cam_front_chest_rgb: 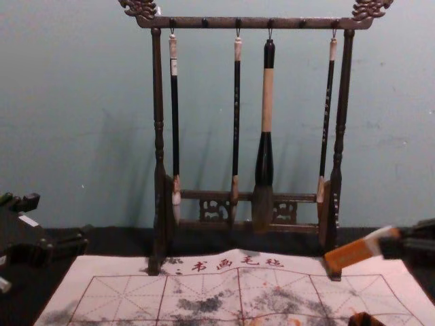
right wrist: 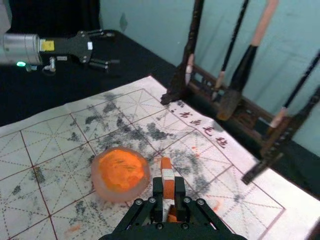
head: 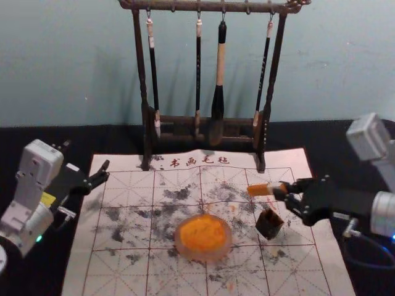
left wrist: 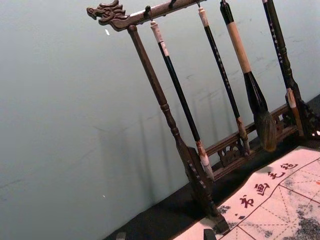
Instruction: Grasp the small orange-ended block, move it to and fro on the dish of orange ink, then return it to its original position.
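Jutting block [head: 259, 190] — orange; white-banded

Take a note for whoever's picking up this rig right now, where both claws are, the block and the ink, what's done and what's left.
Right claw: shut on the orange-ended block, right of the ink dish.
Left claw: open, idle by the mat's left edge.
Dish of orange ink: on the mat. Small dark box: to its right.
Done: block grasped and raised. Can't tell whether it has been inked.
Left: any to-and-fro on the ink, then return the block, perhaps to the box.
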### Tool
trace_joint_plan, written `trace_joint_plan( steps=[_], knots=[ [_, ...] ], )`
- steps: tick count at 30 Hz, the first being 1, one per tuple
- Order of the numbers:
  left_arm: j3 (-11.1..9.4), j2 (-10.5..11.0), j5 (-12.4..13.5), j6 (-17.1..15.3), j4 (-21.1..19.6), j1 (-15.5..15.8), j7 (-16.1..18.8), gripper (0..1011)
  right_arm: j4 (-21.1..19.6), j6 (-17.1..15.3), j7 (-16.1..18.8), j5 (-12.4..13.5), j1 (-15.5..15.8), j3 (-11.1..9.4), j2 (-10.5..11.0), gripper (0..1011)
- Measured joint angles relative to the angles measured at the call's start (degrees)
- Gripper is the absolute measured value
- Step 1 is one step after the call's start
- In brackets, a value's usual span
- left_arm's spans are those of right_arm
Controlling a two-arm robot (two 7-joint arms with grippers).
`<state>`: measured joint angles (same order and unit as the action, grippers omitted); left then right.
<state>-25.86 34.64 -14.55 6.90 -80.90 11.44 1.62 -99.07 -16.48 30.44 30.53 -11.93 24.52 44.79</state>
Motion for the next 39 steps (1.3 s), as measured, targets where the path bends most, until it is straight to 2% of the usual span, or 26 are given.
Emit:
trace_joint_plan(
  steps=[5,14,28,39],
  knots=[
    [0.00,0.00,0.00,0.00,0.00,0.00,0.00,1001,-1.81,0.20,-1.04,1.85,2.85,-2.58,1.93,109],
    [0.00,0.00,0.00,0.00,0.00,0.00,0.00,1001,-2.47,-0.65,-2.44,2.67,5.23,-4.15,3.41,109],
    [0.00,0.00,0.00,0.00,0.00,0.00,0.00,1001,-0.08,-3.44,-2.76,2.07,5.07,-2.73,2.88,109],
    [0.00,0.00,0.00,0.00,0.00,0.00,0.00,1001,1.84,-4.79,-1.94,1.22,3.39,-0.93,1.84,109]
  ],
)
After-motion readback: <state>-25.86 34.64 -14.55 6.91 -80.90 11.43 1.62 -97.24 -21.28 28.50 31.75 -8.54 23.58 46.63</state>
